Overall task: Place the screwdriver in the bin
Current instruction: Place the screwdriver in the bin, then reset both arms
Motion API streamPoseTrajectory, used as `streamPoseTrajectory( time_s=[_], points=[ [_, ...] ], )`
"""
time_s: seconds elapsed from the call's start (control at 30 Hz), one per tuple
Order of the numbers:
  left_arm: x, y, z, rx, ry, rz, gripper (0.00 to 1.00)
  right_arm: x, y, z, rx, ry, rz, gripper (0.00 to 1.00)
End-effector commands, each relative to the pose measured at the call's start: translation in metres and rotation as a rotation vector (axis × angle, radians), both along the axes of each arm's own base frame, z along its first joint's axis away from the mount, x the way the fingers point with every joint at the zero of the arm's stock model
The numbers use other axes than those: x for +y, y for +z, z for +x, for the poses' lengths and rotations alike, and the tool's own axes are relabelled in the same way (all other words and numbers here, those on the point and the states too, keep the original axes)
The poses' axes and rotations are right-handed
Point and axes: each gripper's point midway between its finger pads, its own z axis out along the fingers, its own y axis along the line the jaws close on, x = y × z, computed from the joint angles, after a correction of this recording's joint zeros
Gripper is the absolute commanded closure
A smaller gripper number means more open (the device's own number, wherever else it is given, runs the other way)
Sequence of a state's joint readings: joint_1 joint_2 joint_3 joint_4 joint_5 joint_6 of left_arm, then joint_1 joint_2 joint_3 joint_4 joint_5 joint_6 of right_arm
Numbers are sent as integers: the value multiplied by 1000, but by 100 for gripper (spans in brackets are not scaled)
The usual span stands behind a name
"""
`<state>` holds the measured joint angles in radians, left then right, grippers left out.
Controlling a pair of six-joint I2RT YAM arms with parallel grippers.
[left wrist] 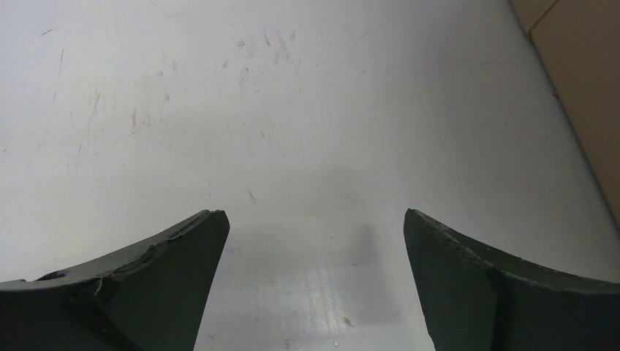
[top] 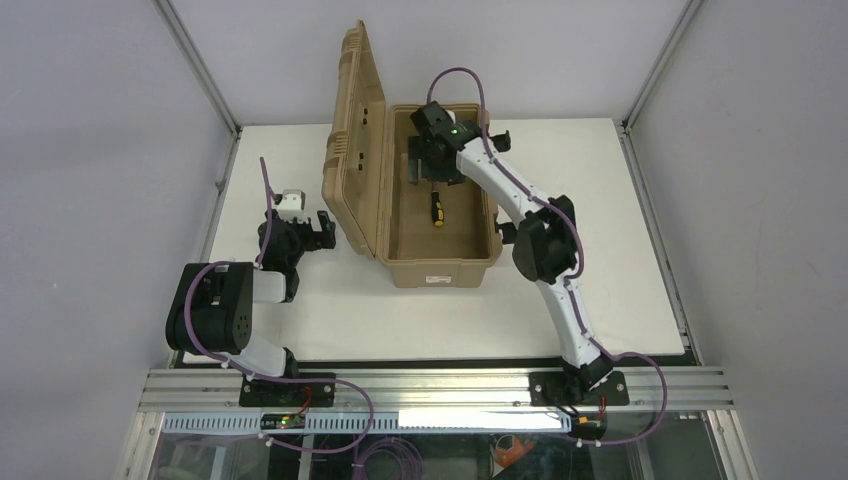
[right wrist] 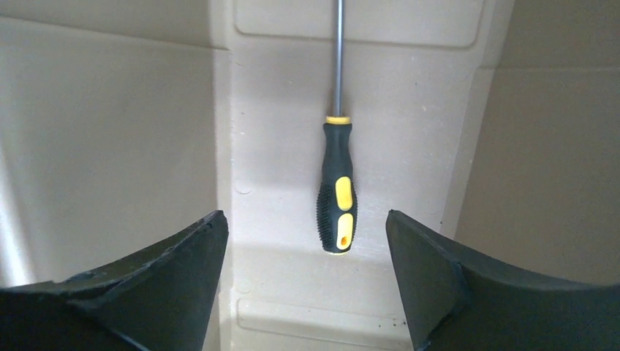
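The screwdriver [right wrist: 336, 191] lies loose on the floor of the bin [top: 440, 272], under the right gripper [right wrist: 307, 219], spread wide. Rising carelessly, that arm could clip the bin's wall or raised lid [top: 355, 130]. The left gripper [left wrist: 314, 216], also spread, hangs left of the bin

screwdriver [right wrist: 336, 186] on bin [right wrist: 110, 146] floor, pincer [right wrist: 307, 241] spread
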<state>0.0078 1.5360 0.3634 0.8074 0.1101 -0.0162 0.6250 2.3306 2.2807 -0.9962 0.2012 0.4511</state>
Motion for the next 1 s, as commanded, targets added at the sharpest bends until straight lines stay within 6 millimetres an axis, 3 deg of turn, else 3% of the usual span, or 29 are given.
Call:
streamPoseTrajectory(
  time_s=[0.0,0.13,0.37,0.57,0.73,0.97],
  points=[
    [-2,19,5,-63,-9,-16,1,3,96,3,-161,65,103,13],
    [-2,19,5,-63,-9,-16,1,-1,125,2,-211,90,112,1],
    [-2,19,5,-62,-9,-16,1,-23,176,0,-307,101,140,1],
    [-2,19,5,-63,-8,-16,1,-60,207,-1,-372,78,110,1],
    [-2,19,5,-63,-8,-16,1,-101,219,1,-403,28,65,1],
    [-2,19,5,-63,-9,-16,1,-163,213,2,-393,-53,22,1]
  ],
)
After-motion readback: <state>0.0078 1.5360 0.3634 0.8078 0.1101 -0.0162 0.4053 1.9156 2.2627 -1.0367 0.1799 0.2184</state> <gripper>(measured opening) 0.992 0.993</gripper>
